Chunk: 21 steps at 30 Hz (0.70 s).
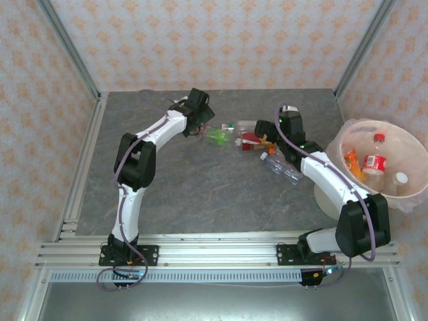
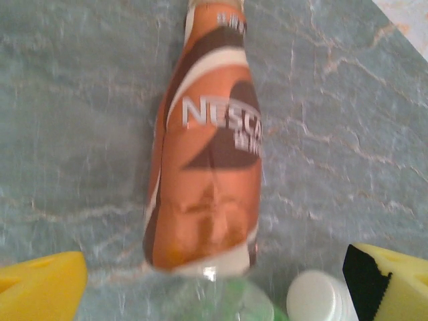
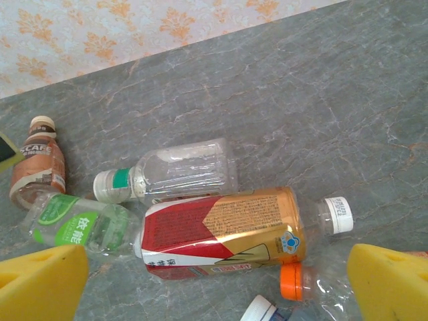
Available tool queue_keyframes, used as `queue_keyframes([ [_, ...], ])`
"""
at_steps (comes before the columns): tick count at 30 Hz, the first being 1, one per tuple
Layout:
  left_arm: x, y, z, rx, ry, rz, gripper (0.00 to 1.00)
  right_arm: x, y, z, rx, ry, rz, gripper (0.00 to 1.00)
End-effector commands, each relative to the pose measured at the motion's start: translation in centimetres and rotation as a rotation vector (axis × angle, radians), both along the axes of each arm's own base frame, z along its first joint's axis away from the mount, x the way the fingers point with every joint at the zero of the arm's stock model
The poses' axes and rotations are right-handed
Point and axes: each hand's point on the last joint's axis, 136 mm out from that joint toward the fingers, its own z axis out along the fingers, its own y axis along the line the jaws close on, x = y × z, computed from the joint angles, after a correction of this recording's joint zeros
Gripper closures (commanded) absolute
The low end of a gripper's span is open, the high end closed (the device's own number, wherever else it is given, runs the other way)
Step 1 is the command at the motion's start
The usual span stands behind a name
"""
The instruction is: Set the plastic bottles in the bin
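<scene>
We find the left gripper open, brown bottle just ahead, its length square to the jaws.

Grey marbled tabletop with clustered plastic bottles at centre and the bin at right edge

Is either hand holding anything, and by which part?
Nothing held. Left hand open near the Nescafe bottle; right hand open near the red-and-gold bottle.
</scene>
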Motion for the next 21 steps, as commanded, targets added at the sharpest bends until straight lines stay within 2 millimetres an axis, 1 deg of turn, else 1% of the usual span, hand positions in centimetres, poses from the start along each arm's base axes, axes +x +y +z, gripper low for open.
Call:
queue_keyframes([
  [1,0.3,0.9,-0.2,0.099,0.033,-0.027,0.0,-0.3,-0.7,0.9,-0.022,-0.012,-0.031,0.01],
  [3,0.9,0.8,-0.7,0.108,0.04,-0.046,0.01,-0.3,-0.6,1.0,-0.018,-0.007,-0.033,0.01],
  [6,1.2,1.6,-1.4,0.157,0.068,-0.031,0.01,-0.4,-0.5,0.9,-0.006,-0.003,-0.03,0.01],
  [8,1.4,1.7,-2.0,0.16,0.075,-0.032,0.01,-0.5,-0.4,0.9,0.001,0.003,-0.025,0.01],
  [15,2.4,0.2,-4.0,0.101,0.077,-0.112,0.05,-1.0,-0.5,0.6,0.005,0.023,-0.031,0.01],
  [18,2.4,-0.2,-4.9,0.089,0.091,-0.146,0.1,-1.2,-0.7,0.3,0.005,0.028,-0.042,0.01],
  [21,2.2,0.1,-5.5,0.106,0.103,-0.147,0.17,-1.4,-0.8,0.2,0.005,0.032,-0.042,0.01],
])
